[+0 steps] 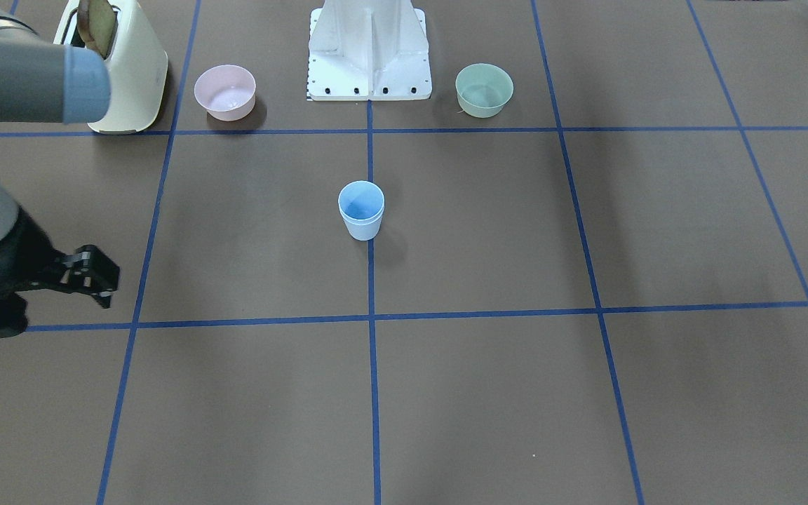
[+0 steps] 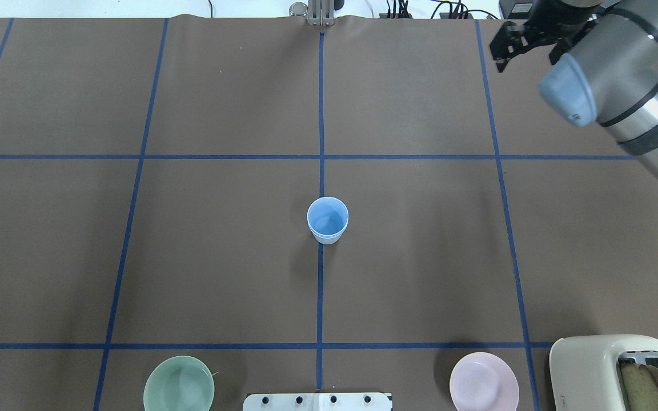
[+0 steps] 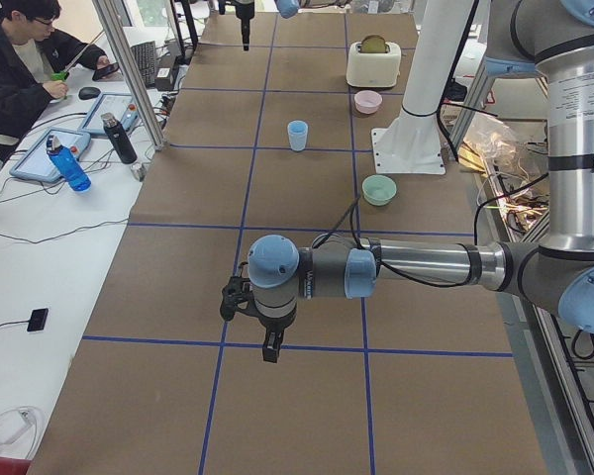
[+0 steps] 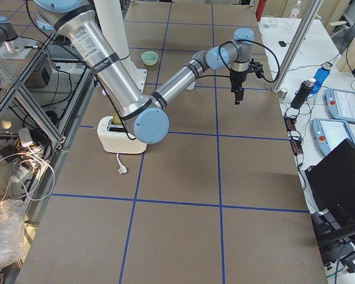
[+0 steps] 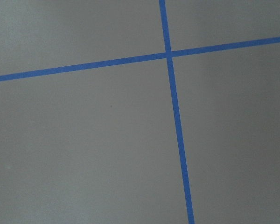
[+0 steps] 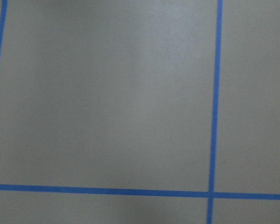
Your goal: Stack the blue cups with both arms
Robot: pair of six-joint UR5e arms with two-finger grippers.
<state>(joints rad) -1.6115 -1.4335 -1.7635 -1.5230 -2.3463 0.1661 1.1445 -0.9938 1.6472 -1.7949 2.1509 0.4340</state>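
Your blue cups [image 1: 361, 210] look nested in one upright stack, mid-table [image 1: 516, 393] on the centre tape line [image 1: 374, 393]. Right gripper [image 1: 92, 277] and left gripper [image 3: 270, 348] hang well apart from them. You can't tell how wide either's fingers are.

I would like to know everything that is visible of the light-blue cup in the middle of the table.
The blue cup is a small, tapered, handleless tumbler, seemingly plastic, pale blue outside and brighter blue inside. A faint ridge below its rim may be a second cup nested within; I cannot tell. It stands upright, mouth up, on the brown table, upon a blue tape line. Only the table touches it.
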